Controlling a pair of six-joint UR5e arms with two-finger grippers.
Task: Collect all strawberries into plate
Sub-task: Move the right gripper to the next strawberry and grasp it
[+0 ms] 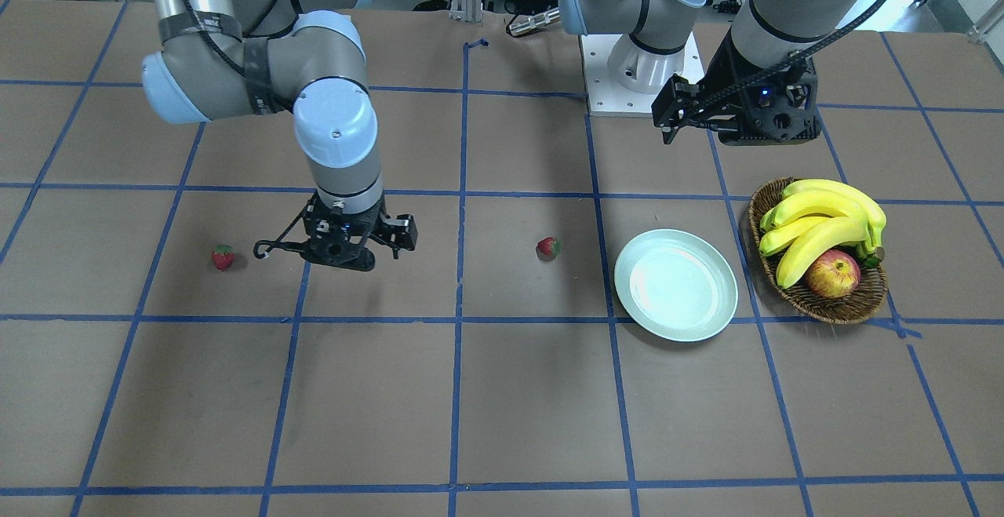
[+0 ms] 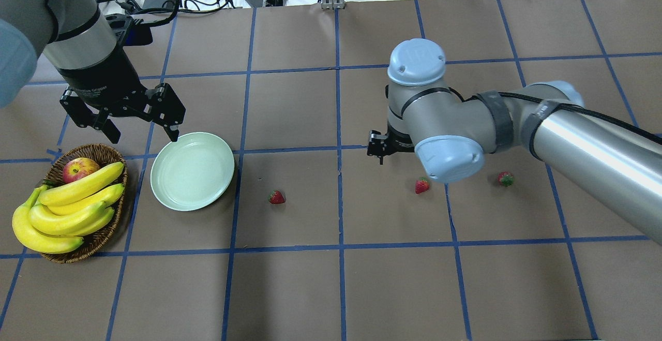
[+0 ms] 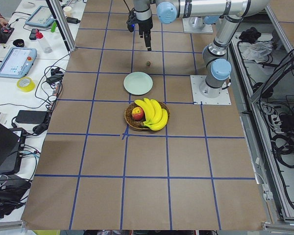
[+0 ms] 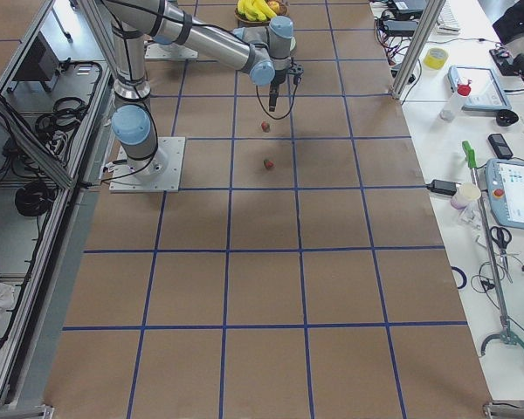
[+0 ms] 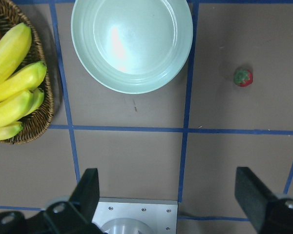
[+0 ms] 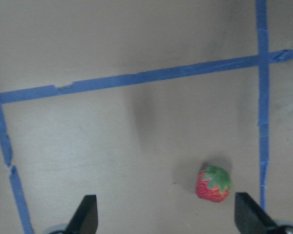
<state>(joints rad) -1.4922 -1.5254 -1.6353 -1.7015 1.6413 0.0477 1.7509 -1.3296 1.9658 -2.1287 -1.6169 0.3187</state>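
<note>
Three small red strawberries lie on the brown table: one (image 2: 277, 197) right of the plate, one (image 2: 422, 186) by my right wrist, one (image 2: 506, 178) further right. The pale green plate (image 2: 192, 178) is empty. My left gripper (image 2: 142, 135) is open and empty, hovering over the plate's far rim; its wrist view shows the plate (image 5: 132, 44) and the nearest strawberry (image 5: 243, 77). My right gripper (image 6: 167, 217) is open and empty above the table, with a strawberry (image 6: 214, 184) below it, nearer one finger. In the front view two strawberries (image 1: 223, 256) (image 1: 548, 249) show; the third is hidden behind the right gripper (image 1: 345, 254).
A brown wicker basket (image 2: 111, 237) left of the plate holds bananas (image 2: 72, 201) and a red-yellow apple (image 2: 80, 169). Blue tape lines grid the table. Cables and devices lie beyond the far edge.
</note>
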